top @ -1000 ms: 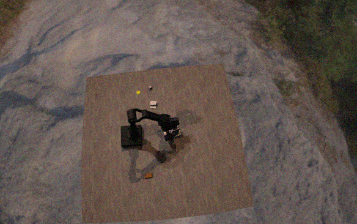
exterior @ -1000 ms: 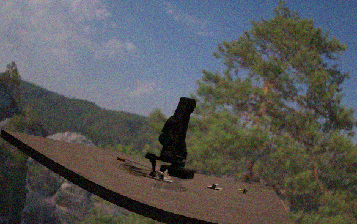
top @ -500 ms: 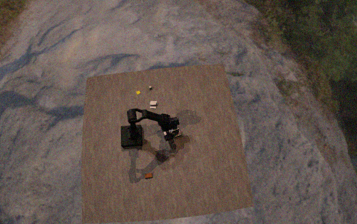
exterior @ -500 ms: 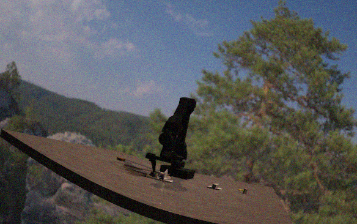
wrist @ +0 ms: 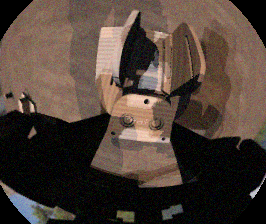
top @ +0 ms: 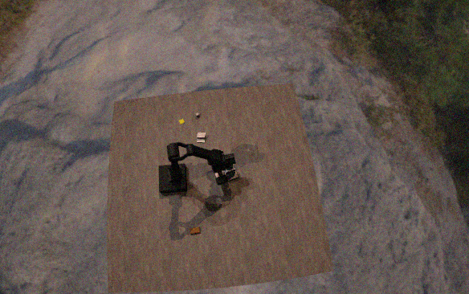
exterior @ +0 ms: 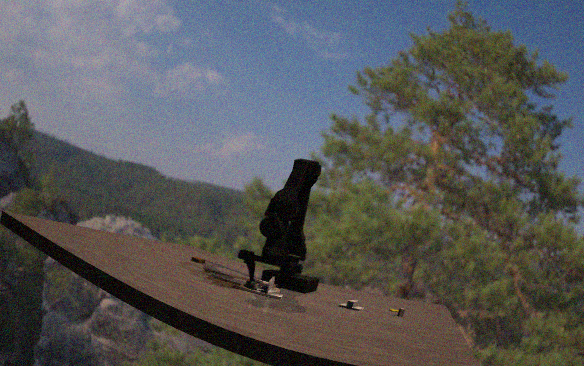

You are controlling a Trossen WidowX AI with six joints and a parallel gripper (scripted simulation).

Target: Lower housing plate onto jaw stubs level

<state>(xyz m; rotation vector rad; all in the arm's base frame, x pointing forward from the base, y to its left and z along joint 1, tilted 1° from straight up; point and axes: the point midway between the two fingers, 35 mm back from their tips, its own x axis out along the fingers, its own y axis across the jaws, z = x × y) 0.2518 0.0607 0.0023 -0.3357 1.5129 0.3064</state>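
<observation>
My gripper (top: pixel 227 171) (exterior: pixel 270 285) (wrist: pixel 140 119) is low over the table, pointing down, with its fingers set wide and shut on what looks like the housing plate, a pale flat piece between them. Pale parts (top: pixel 237 176) (exterior: pixel 275 295) show at and under the fingertips, close to the table. A pale ribbed surface (wrist: pixel 108 50) shows just outside the left finger in the wrist view. The jaws, their pins and the stubs cannot be told apart; fingers, plate and shadow hide them. Whether the plate touches the stubs or sits level cannot be seen.
On the wooden table (top: pixel 275 225) (exterior: pixel 117 265), a pale stepped piece (top: pixel 201 136) (exterior: pixel 351 304) lies beyond the arm. A yellow piece (top: pixel 181 121) and a small round piece (top: pixel 197 115) lie farther back. An orange block (top: pixel 195 230) (exterior: pixel 198 260) lies on the opposite side.
</observation>
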